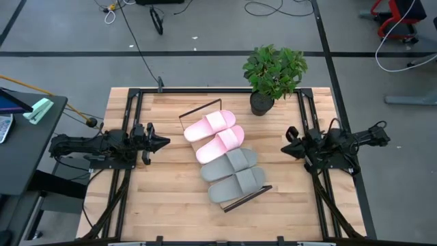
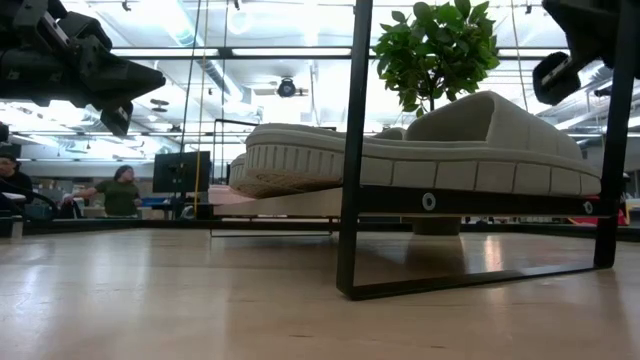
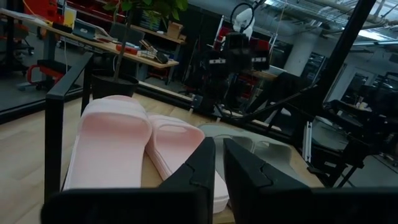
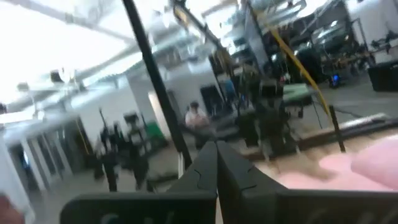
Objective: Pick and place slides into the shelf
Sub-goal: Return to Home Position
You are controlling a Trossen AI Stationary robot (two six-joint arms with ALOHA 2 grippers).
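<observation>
Two light pink slides (image 1: 217, 134) and two grey slides (image 1: 233, 175) lie side by side, soles down, on the shelf (image 1: 199, 108), a wood board with black wire end frames set aslant at the table's middle. My left gripper (image 1: 164, 143) is shut and empty, raised left of the pink slides and pointing at them. My right gripper (image 1: 285, 148) is shut and empty, raised right of the shelf. In the left wrist view the pink slides (image 3: 112, 143) and a grey slide (image 3: 249, 140) lie ahead of my left gripper (image 3: 219, 168). The low view shows the nearest grey slide (image 2: 450, 150) on the board.
A potted plant (image 1: 273, 72) stands at the table's far edge, right of the shelf's far end. The shelf's near wire frame (image 2: 355, 150) stands close before the low camera. People are in the room beyond the table (image 2: 120, 190). Bare tabletop (image 1: 164, 191) lies left and right of the shelf.
</observation>
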